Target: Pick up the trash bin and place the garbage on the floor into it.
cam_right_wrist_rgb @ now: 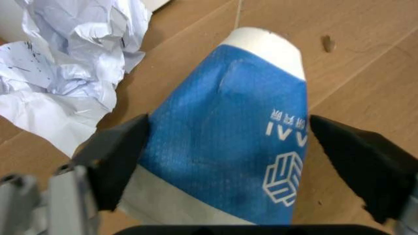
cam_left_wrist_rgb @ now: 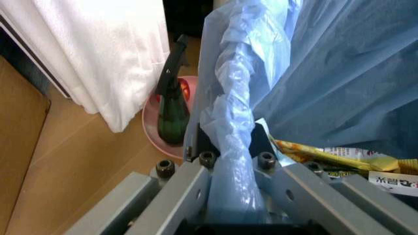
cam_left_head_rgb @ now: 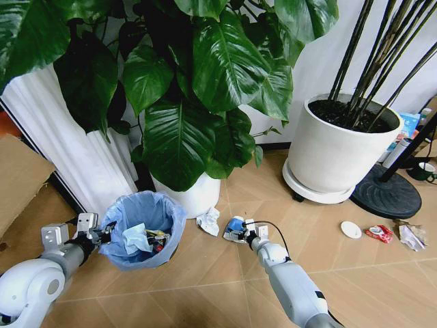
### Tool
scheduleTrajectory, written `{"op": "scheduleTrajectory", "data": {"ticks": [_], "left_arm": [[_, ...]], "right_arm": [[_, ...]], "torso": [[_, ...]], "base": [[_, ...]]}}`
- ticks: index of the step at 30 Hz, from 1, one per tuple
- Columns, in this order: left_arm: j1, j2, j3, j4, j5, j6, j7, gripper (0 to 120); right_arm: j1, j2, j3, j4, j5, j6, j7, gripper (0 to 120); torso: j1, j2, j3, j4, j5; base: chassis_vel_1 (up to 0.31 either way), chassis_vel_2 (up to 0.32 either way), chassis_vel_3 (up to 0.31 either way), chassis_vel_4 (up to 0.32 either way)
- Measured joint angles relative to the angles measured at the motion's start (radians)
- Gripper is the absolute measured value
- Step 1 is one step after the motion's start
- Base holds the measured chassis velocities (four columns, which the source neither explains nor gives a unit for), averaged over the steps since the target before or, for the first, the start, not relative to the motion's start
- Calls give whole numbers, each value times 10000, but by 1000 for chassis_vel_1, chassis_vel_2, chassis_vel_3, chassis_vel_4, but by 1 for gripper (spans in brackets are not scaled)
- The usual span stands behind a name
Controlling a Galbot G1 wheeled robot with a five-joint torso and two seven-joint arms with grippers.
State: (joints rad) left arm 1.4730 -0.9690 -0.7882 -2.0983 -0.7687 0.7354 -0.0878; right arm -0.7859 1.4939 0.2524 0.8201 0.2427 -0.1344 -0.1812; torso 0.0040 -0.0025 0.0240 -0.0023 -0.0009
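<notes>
I saw crushed blue-white cup (cam_right_wrist_rgb: 225,142) lying flat, long axis toward far floor (white rim far), right gripper (cam_right_wrist_rgb: 228,161) jaws wide astride it; left gripper (cam_left_wrist_rgb: 232,196) clamped on trash bin (cam_left_head_rgb: 143,229) rim.

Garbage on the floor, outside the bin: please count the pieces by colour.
White: 3 (crumpled paper, round lid, crumpled piece)
Blue and white: 1 (crushed cup, between the fingers of the right pincer)
Red: 1 (wrapper)
Total: 5

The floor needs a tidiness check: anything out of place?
Yes. Litter is scattered on the floor: crumpled paper, a flattened blue cup between the right pincer's open fingers, a white lid, a red wrapper.
</notes>
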Motion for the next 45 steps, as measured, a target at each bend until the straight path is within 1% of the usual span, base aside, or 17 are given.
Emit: {"op": "scheduleTrajectory", "data": {"ticks": [2, 3, 5, 9, 11, 13, 15, 18, 25, 28, 29, 32, 33, 37, 40, 43, 45], "left_arm": [[9, 0, -8, -8, -1, 0, 1, 0], [18, 0, -19, -20, -2, 0, 2, 0], [22, 0, -29, -29, -2, 0, 2, 0], [32, 8, -47, -80, -9, 0, 2, 0], [32, 12, -48, -88, -12, 0, 2, 0], [27, 20, -49, -102, -15, 0, -1, 0], [27, 20, -48, -105, -16, 0, -4, 0], [27, 0, -32, -124, -22, 0, -29, 0], [95, -29, -39, -185, -28, 0, -57, 0], [198, -33, -106, -250, -32, 0, -58, 0], [198, -33, -106, -250, -32, 0, -58, 0], [306, -38, -156, -314, -32, 0, -52, 0], [306, -38, -156, -314, -32, 0, -52, 0], [342, -51, -129, -341, -20, 0, -45, 0], [336, -52, -81, -325, -11, 0, -47, 0], [315, -32, -30, -256, -6, 0, -51, 0], [303, -17, -25, -239, -6, 0, -51, 0]], "right_arm": [[102, 47, 57, -174, -30, -1, -29, 82], [168, 87, 93, -297, -38, 0, -36, 76], [217, 121, 127, -398, -51, 2, -38, 72], [294, 172, 212, -583, -126, 6, -62, 53], [287, 172, 214, -583, -138, 1, -65, 51], [242, 164, 232, -568, -159, 0, -69, 43], [219, 160, 244, -560, -168, 1, -69, 41], [84, 101, 253, -440, -186, 0, -68, 30], [-70, 16, 275, -205, -203, -19, -30, 18], [-332, -193, 219, 284, -185, -80, 8, 10], [-332, -193, 219, 284, -185, -80, 8, 10], [-955, -697, -142, 1442, 53, -222, 87, 1], [-955, -697, -142, 1442, 53, -222, 87, 1], [-1489, -1206, -429, 3019, 246, -167, 76, 0], [-1554, -1382, -512, 3597, 271, -59, -8, 0], [-1564, -1653, -793, 4653, 822, -53, -203, 0], [-1560, -1717, -871, 4890, 1061, -104, -259, 0]], "torso": [[0, 1, -1, 0, -3], [0, 1, -1, -1, -2], [0, 0, -1, -1, -1], [0, 1, -2, 0, -1], [0, 1, -2, 1, -1], [0, 1, -2, 1, -1], [-1, 1, -2, 1, -1], [-1, 1, -3, 1, -1], [-1, 1, -1, 1, -1], [0, 0, 1, 1, 2], [0, 0, 1, 1, 2], [0, 0, 3, -1, 2], [0, 0, 3, -1, 2], [0, 0, 1, -2, 2], [0, 0, 0, 0, 1], [0, 0, -1, 0, 1], [0, -1, 0, 0, 1]], "base": [[0, 0, 0, 0], [0, 0, 0, 0], [0, 0, 0, 0], [0, 0, 0, 0], [0, 0, 0, 0], [0, 0, 0, 0], [0, 0, 0, 0], [0, 0, 0, 0], [0, 0, 0, 0], [0, 0, 0, 0], [0, 0, 0, 0], [0, 0, 0, 0], [0, 0, 0, 0], [0, 0, 0, 0], [0, 0, 0, 0], [0, 0, 0, 0], [0, 0, 0, 0]]}}
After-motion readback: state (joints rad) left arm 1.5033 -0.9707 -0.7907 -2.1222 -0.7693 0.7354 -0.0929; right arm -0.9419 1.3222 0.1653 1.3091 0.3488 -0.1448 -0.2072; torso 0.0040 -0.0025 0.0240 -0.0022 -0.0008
